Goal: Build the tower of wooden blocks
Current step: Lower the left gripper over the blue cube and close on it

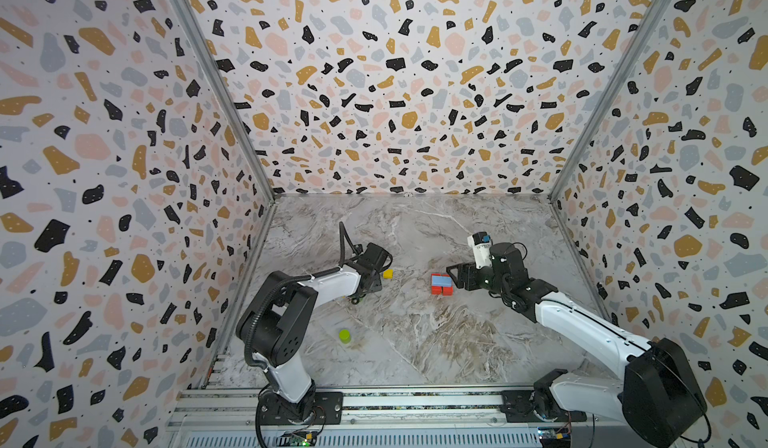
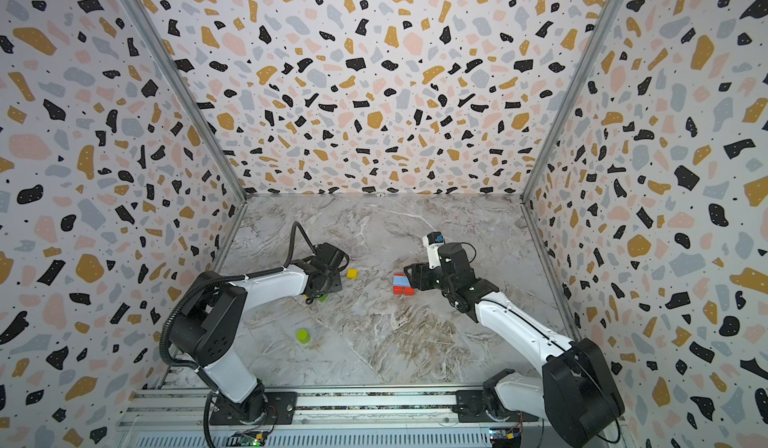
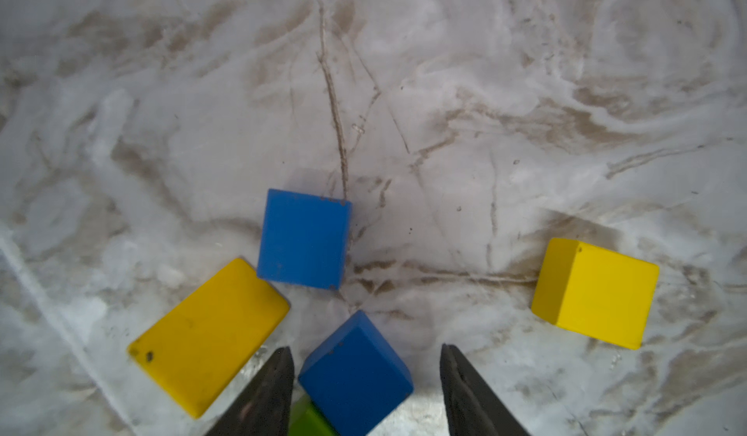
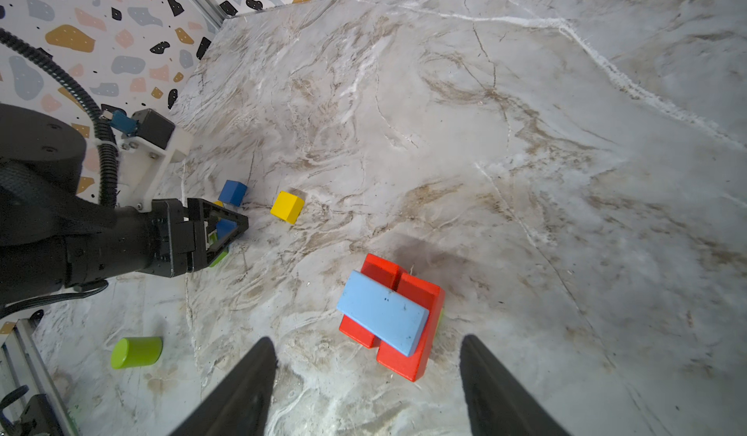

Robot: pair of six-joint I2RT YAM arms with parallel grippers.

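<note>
In the left wrist view my left gripper [image 3: 366,349] stands open around a blue cube [image 3: 355,373] that leans on a green block [image 3: 309,420]. One finger is close against the cube and a gap shows at the other. Ahead lie another blue cube [image 3: 305,239], a yellow bar [image 3: 208,335] and a yellow cube [image 3: 594,292]. The wood block tower [image 1: 441,284] [image 2: 402,284] is two red blocks [image 4: 416,292] with a light blue bar [image 4: 382,312] across them. My right gripper [image 4: 368,339] is open just short of it, holding nothing.
A lime cylinder [image 1: 344,336] [image 4: 136,352] stands on its end near the front left of the marble table [image 1: 457,342]. The yellow cube [image 1: 387,274] sits between the two arms. Terrazzo-patterned walls close in the left, back and right sides.
</note>
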